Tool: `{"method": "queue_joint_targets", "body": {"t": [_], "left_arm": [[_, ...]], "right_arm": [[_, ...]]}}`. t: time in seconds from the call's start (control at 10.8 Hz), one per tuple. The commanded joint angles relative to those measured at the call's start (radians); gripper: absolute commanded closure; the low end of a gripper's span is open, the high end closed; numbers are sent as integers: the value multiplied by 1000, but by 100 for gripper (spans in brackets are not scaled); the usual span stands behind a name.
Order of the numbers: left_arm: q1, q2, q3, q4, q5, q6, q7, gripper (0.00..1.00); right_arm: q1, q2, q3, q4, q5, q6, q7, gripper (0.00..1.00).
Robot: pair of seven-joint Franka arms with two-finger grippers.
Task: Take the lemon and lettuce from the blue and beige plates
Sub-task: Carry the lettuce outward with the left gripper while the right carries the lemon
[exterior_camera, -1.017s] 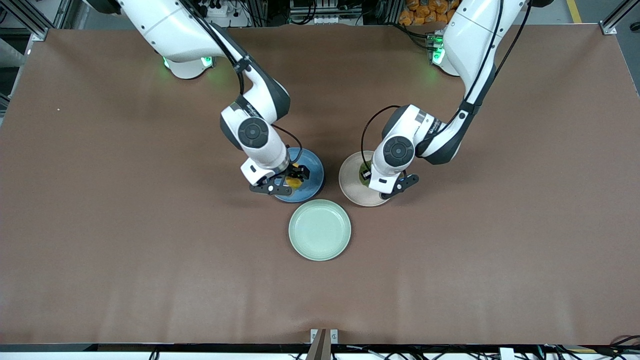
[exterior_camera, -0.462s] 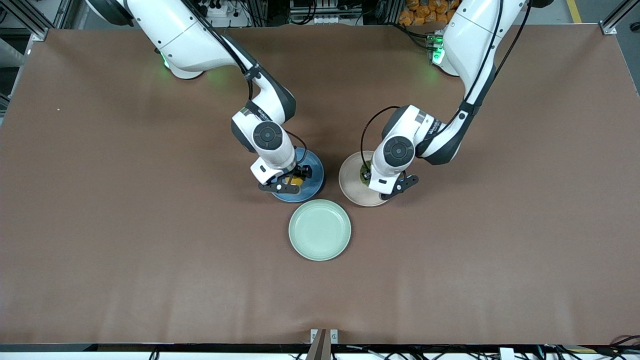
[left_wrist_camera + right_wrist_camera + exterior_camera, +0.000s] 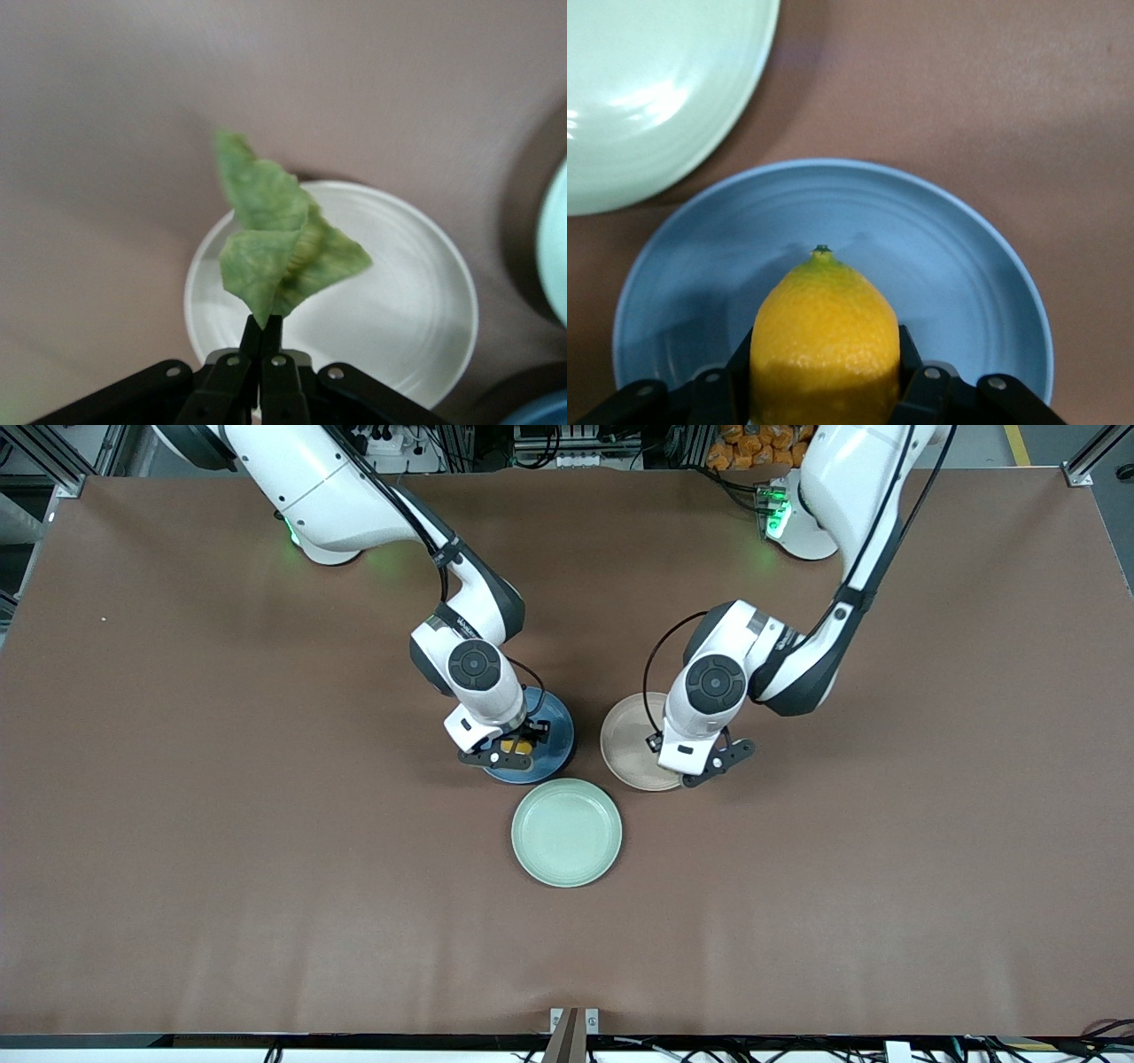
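Note:
My right gripper (image 3: 517,746) is shut on the yellow lemon (image 3: 824,345), just over the blue plate (image 3: 555,731); the plate also shows in the right wrist view (image 3: 966,266). My left gripper (image 3: 263,329) is shut on the tail of the green lettuce (image 3: 283,248) and holds it above the beige plate (image 3: 416,301). In the front view the left gripper (image 3: 702,765) is over the edge of the beige plate (image 3: 627,735) toward the left arm's end. There the lettuce is hidden under the wrist.
A pale mint-green plate (image 3: 566,833) lies nearer to the front camera, between the blue and beige plates. Its rim shows in both wrist views (image 3: 647,88) (image 3: 555,239). Brown table mat (image 3: 266,868) spreads all around.
The left gripper has risen off the beige plate with the lettuce and shifted toward the left arm's end. The right gripper settled onto the lemon over the blue plate.

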Motion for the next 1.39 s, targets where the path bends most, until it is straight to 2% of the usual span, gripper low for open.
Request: {"method": "queue_joint_targets", "body": {"t": [0.0,0.37,0.55,0.74,1.02,1.29], "left_arm": [[44,-29,4,104,32,-116,81,100],[199,-114,-1,106,32,-127,369,100],[282,-119,1,99,32,-153,537,100],[351,-90,1,95,32,-153,685,100],[386,-15,2,76,32,-152,721,100],[394,51,2,76,32,-149,719,100]], "right_arm": [[-32,-37,7,53,-22,-102,-6,91],[-129,-156,-8,24,23,-265,-253,91],[-167,-213,-90,-16,28,-305,-460,91],[-186,-238,-172,-42,26,-319,-573,91],[-194,-249,-314,-76,26,-306,-769,90],[-252,-253,-356,-92,37,-284,-848,90]]}}
